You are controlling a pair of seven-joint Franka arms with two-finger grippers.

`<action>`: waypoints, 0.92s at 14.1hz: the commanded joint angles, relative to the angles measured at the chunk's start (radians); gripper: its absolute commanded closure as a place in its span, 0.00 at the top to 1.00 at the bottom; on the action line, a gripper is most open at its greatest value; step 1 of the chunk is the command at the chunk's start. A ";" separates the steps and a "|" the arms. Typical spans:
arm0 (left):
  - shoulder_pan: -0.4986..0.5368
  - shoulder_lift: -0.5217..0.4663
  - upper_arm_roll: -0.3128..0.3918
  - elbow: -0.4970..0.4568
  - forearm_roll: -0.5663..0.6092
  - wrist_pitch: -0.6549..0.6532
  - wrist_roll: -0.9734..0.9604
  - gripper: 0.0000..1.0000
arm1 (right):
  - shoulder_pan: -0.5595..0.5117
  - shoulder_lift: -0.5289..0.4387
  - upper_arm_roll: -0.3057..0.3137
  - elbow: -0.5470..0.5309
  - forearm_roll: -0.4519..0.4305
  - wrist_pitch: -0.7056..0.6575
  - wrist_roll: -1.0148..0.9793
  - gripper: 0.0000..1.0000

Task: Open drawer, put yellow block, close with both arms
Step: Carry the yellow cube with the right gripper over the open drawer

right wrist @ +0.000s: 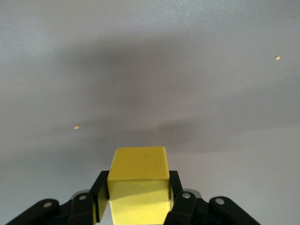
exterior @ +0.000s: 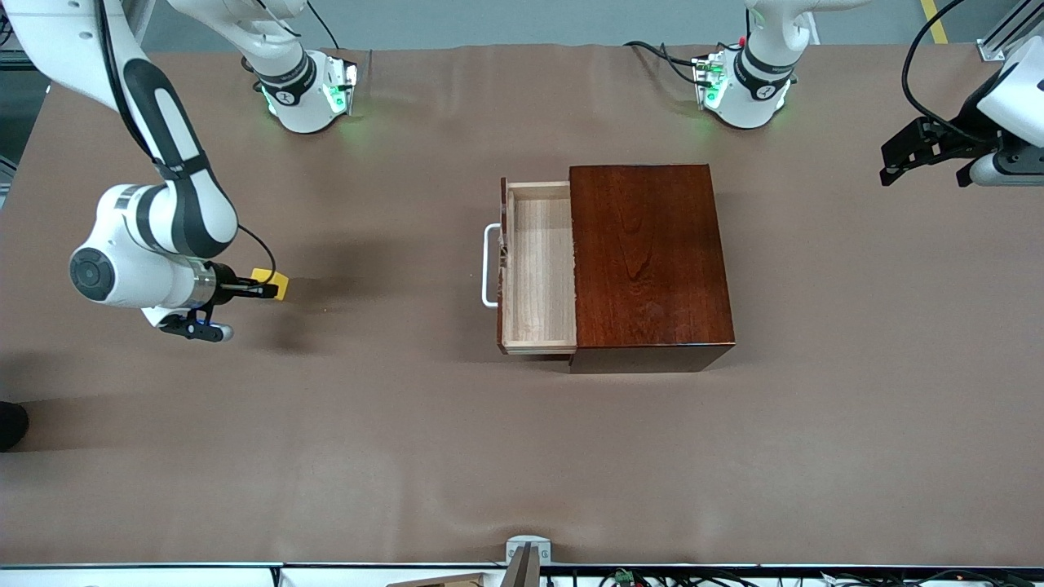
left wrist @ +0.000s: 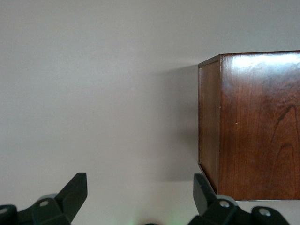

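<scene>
The tabletop [exterior: 522, 456] carried the mahogany box [exterior: 648, 265] at its middle, with the drawer [exterior: 538, 269] pulled out toward the right arm's end, apparently so its tray could take a drop from above. The left gripper [exterior: 922, 151] waited with jaws spread and empty over the left arm's end, probably kept for the closing push. The right gripper [exterior: 265, 288], over the right arm's end, had its jaws clamped on the yellow block [exterior: 273, 283], well apart from the drawer.

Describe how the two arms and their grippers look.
Both arms are glossy white with dark grey joint bands, on round white bases lit green. Black cables run along them. The right gripper and left gripper are black, with angular black fingers.
</scene>
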 commanded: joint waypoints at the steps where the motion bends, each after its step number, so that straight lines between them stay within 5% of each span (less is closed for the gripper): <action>1: 0.012 -0.006 -0.005 0.004 -0.005 0.007 0.001 1.00 | 0.039 -0.066 0.002 0.018 0.019 -0.075 0.110 0.00; 13: 0.012 -0.003 -0.007 0.003 -0.005 0.007 0.004 1.00 | 0.305 -0.171 0.002 0.273 0.110 -0.385 0.750 0.00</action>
